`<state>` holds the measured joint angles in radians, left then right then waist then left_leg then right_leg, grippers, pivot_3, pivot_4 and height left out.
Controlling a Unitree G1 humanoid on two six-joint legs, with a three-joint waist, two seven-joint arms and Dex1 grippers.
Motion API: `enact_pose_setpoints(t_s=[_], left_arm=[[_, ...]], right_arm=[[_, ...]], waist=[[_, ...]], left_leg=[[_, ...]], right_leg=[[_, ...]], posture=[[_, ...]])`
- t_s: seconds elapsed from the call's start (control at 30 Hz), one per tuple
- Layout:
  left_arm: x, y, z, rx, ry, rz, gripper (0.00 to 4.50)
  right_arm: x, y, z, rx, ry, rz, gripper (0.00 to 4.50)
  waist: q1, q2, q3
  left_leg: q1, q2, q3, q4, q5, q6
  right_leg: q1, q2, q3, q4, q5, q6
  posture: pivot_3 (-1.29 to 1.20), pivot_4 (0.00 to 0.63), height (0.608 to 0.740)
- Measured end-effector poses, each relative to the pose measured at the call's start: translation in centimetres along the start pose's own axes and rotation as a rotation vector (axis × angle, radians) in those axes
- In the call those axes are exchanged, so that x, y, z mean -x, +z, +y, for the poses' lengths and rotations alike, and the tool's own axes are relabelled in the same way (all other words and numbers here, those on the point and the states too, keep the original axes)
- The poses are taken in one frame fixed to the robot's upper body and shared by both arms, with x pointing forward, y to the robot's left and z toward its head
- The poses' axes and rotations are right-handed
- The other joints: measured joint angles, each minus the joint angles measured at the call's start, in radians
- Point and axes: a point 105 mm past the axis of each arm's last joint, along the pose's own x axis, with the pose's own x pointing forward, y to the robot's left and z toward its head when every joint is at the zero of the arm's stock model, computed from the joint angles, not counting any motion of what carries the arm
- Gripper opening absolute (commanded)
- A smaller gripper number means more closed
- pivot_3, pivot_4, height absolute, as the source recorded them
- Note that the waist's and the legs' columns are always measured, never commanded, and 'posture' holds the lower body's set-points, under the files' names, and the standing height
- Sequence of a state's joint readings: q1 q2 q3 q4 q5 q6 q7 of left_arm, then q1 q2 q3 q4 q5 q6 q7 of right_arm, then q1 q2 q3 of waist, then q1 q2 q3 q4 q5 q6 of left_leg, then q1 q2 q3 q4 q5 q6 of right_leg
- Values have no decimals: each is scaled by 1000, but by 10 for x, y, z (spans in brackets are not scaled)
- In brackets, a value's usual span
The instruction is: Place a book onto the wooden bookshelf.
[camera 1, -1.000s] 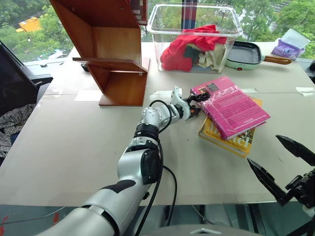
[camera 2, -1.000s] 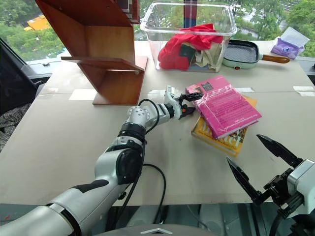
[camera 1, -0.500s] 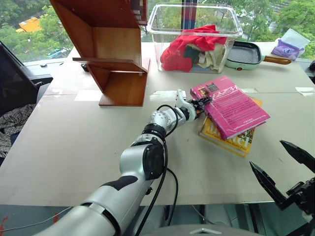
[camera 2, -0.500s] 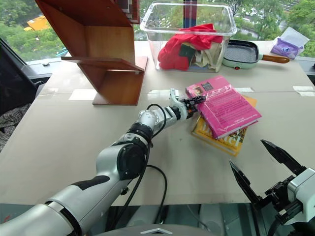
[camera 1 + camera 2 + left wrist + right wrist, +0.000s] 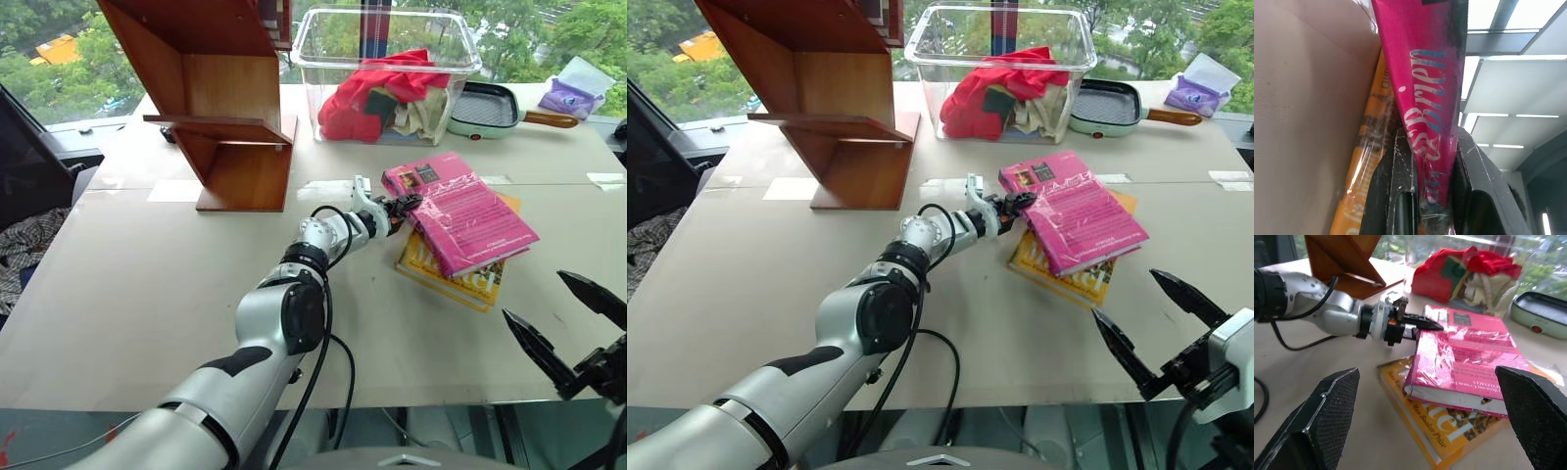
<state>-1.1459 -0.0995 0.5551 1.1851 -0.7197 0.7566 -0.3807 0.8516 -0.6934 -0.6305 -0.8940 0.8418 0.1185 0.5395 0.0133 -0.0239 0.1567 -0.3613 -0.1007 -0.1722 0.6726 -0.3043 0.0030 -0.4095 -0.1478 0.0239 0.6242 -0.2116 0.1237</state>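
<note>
The book (image 5: 460,223), glossy magenta-pink, lies at a slant on top of a yellow-orange book (image 5: 453,276) right of the table's middle. My left gripper (image 5: 403,205) reaches level across the table and is shut on the pink book's near-left edge; in the left wrist view its black fingers (image 5: 1396,186) press the spine from both sides. The wooden bookshelf (image 5: 220,108), reddish-brown with slanted panels, stands at the back left, well apart from the books. At the lower right my right gripper (image 5: 534,294) hangs open over the table's front edge, short of the books.
A clear plastic bin (image 5: 387,69) with red and pale cloth stands at the back, just behind the books. A green pan (image 5: 490,106) and a purple packet (image 5: 573,96) lie at the back right. Bare tabletop (image 5: 147,274) spreads between shelf and books.
My left gripper's fingers have gone from open around the pink book's edge to shut on it. The right gripper has drifted slightly to the right.
</note>
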Motion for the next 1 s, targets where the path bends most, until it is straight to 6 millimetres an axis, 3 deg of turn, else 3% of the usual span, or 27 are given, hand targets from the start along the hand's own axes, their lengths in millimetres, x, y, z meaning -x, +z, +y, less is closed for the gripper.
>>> enact_pose_setpoints(t_s=[0.3,0.5,0.7,0.9,1.0], left_arm=[[4,4,0,-14,1,-2,243],[7,7,-1,-6,3,0,243],[31,24,-5,30,-10,2,243],[67,55,-45,-112,-80,-41,243],[93,64,-69,-354,-67,-46,243]], right_arm=[[4,4,-37,10,131,66,4500],[0,7,-42,17,155,56,4500],[-3,8,-45,29,149,48,4500],[-6,14,-44,42,148,2,4500],[-12,24,-45,48,147,-67,4500]], waist=[[-1,0,0],[-2,0,0],[-4,0,0],[-2,0,0],[-5,0,0]], left_leg=[[0,0,0,0,0,0],[0,0,0,0,0,0],[0,1,0,1,0,0],[-1,1,0,1,0,0],[-1,1,0,1,0,-1]], right_leg=[[0,0,0,0,0,0],[0,0,0,0,0,0],[-1,0,0,1,0,0],[-2,0,0,1,0,0],[-2,0,1,2,0,0]], posture=[[0,150,725],[0,150,725],[0,150,725],[0,150,725],[0,150,725]])
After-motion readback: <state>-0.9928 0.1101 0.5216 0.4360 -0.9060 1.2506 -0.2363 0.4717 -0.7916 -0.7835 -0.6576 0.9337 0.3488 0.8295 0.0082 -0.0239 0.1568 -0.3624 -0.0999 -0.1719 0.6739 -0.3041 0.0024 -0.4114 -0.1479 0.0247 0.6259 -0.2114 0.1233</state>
